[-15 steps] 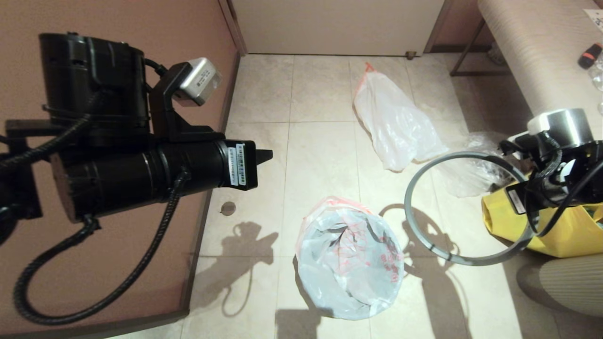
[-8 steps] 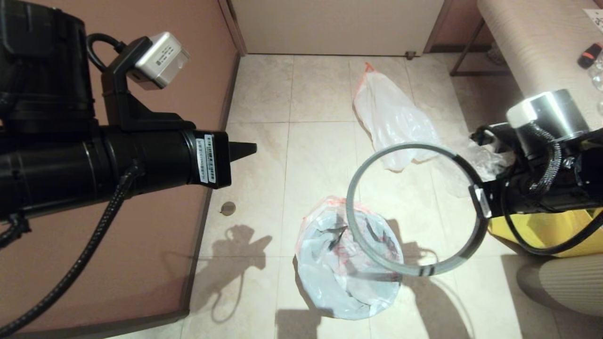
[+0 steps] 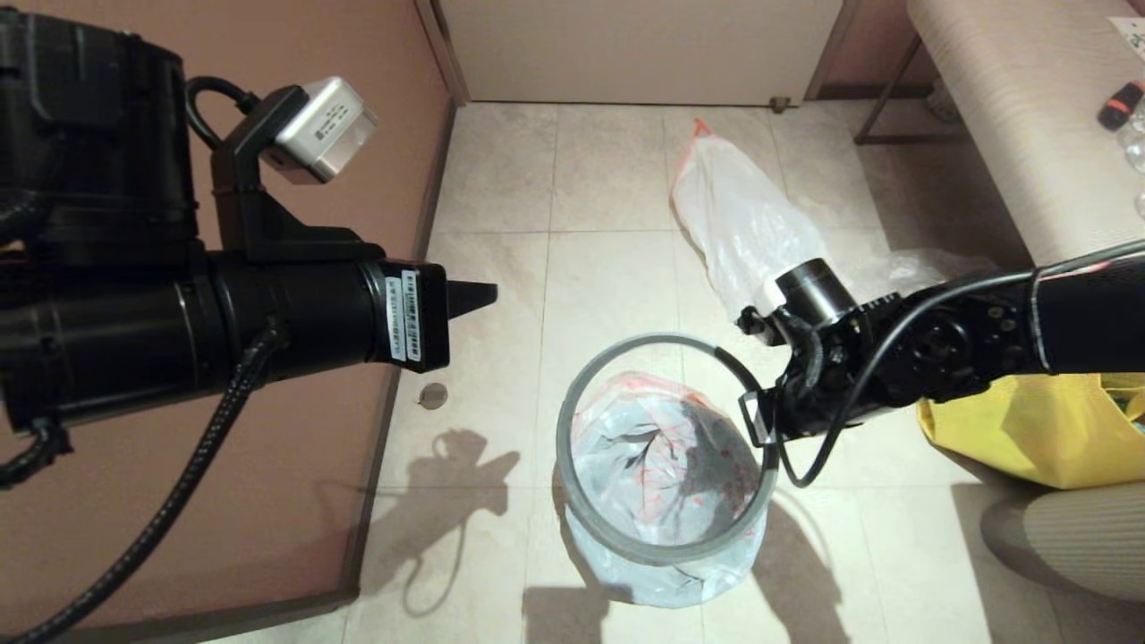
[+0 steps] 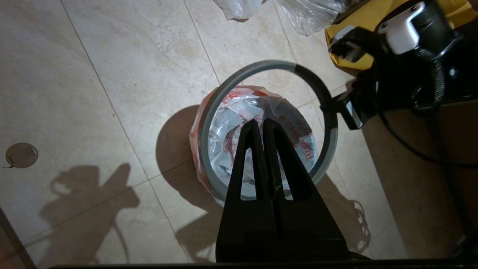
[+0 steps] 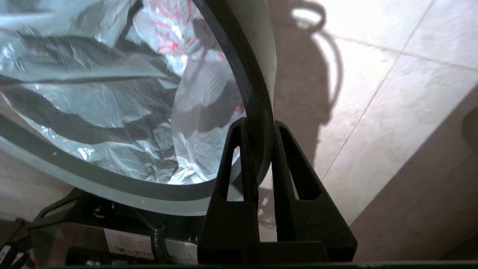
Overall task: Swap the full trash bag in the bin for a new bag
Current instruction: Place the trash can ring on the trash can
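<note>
R tool [image 3: 760, 420] is clamped on the grey hoop [image 3: 572, 483], holding it w/ a slight tilt just above the bin [image 3: 662, 572], which stands on the floor lined w/ the new bag [image 3: 653, 447]. L tool [image 3: 483, 293] is closed tight w/ nothing in it, raised well left of the bin. Full trash bag [image 3: 742, 233] lies on the floor beyond the R tool.

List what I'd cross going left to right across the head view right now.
left gripper → floor drain cap → grey hoop above the bin lined with the new bag → right gripper → yellow tote bag
</note>
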{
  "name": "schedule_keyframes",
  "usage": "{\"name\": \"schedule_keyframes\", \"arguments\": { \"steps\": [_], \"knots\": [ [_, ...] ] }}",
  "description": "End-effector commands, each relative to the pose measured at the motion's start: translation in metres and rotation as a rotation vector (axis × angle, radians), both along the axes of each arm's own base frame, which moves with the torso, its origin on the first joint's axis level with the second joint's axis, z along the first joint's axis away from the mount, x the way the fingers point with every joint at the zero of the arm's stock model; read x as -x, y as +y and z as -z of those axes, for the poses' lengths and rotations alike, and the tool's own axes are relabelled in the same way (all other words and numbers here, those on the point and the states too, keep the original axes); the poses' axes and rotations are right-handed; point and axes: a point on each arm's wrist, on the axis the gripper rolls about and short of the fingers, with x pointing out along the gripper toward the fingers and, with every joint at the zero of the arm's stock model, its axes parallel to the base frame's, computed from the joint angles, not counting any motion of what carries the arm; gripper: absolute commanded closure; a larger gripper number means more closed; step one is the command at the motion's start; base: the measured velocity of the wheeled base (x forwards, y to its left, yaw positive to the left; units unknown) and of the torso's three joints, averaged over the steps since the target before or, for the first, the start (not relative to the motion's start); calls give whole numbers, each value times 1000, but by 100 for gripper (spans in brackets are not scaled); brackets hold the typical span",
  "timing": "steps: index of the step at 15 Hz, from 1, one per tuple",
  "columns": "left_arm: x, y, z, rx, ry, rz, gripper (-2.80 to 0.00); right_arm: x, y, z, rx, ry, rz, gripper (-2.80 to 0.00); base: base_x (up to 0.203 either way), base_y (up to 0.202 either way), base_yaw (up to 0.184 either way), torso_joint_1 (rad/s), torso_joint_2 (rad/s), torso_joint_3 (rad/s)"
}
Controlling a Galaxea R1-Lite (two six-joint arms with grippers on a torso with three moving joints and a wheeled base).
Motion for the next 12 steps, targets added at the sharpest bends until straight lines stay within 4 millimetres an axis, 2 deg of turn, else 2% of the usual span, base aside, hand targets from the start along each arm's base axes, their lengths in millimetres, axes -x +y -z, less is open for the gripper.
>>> {"name": "schedule_keyframes", "arguments": {
  "steps": [1, 5, 8, 12],
  "knots": [
    [-2, -2, 2, -5, 7, 0, 0, -9, 12, 29, 34, 73, -15, 0, 0, 0, 0, 0, 0, 0],
    [-1, -2, 2, -3, 6, 1, 0, -17, 7, 48, 46, 125, 17, 0, 0, 0, 0, 0, 0, 0],
    [0, 0, -1, 5, -3, 4, 0, -25, -2, 55, 52, 139, 45, 0, 0, 0, 0, 0, 0, 0],
    [0, 0, -1, 5, -3, 2, 0, -26, -4, 62, 67, 159, 53, 0, 0, 0, 0, 0, 0, 0]
  ]
}}
